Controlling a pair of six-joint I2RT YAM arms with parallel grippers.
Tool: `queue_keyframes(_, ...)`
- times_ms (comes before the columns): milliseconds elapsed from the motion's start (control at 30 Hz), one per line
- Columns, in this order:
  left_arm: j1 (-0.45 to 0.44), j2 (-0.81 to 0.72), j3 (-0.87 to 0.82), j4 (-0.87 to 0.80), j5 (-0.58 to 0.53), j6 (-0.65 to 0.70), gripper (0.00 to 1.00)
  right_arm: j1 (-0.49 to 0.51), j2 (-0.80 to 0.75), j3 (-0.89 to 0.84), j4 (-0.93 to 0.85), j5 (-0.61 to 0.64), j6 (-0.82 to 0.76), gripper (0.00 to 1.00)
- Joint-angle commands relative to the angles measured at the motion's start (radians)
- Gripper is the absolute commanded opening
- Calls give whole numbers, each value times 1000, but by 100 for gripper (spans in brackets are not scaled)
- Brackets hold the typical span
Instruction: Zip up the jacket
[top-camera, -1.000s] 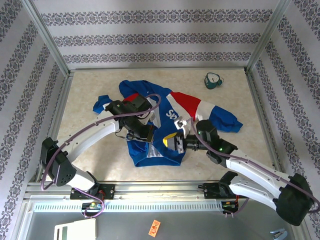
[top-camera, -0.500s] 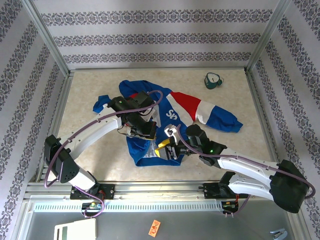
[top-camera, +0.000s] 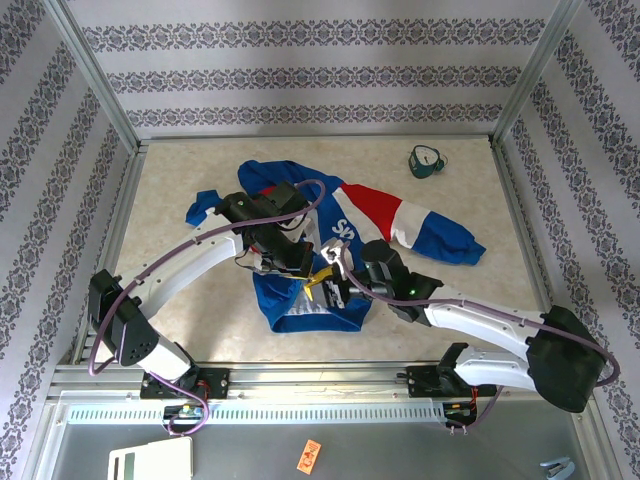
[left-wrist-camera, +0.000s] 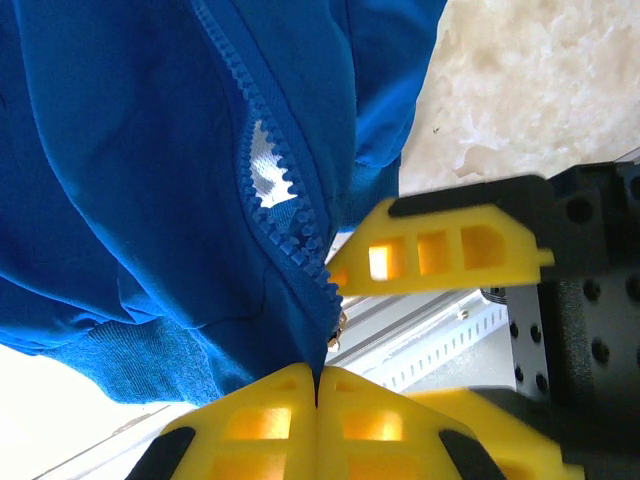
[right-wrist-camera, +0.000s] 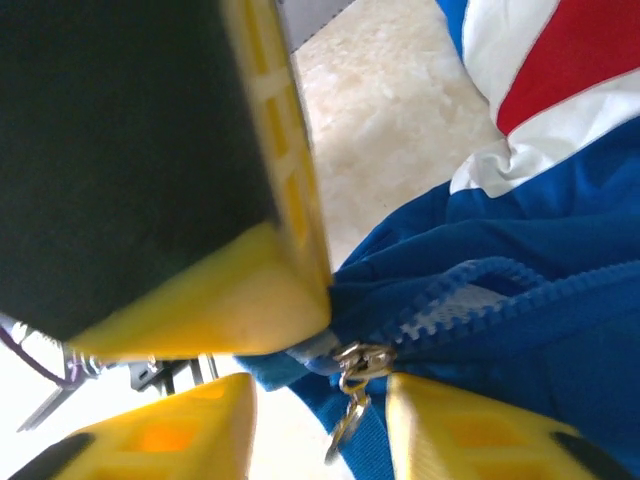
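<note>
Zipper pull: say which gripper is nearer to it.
Right. The right gripper straddles the zipper pull, fingers apart; the left gripper pinches the jacket just beside it.

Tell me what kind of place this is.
Probably a staged robot test booth, not a home: patterned wallpaper panels held in a metal frame, a marble-look tabletop, and a left arm and right arm bolted at its near edge.
</note>
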Motion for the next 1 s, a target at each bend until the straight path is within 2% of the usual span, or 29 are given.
queue_keyframes(0, 11, -9, 18, -36, 1, -10, 0, 8, -1, 36, -42, 65, -45, 25)
queue_keyframes(100, 11, -20, 12, -39, -8, -10, 0, 8, -22, 31, -68, 100, -62, 20)
queue_keyframes(433, 11, -35, -2, -31, -8, -7, 0, 7, -21, 33, -82, 96, -96, 20)
queue_keyframes(567, 11, -40, -11, -25, -5, -5, 0, 8, -19, 53, -109, 90, -123, 0)
queue_keyframes(967, -4, -90, -120, 8, 32, 5, 0, -9, -20, 114, -229, 167, -168, 0)
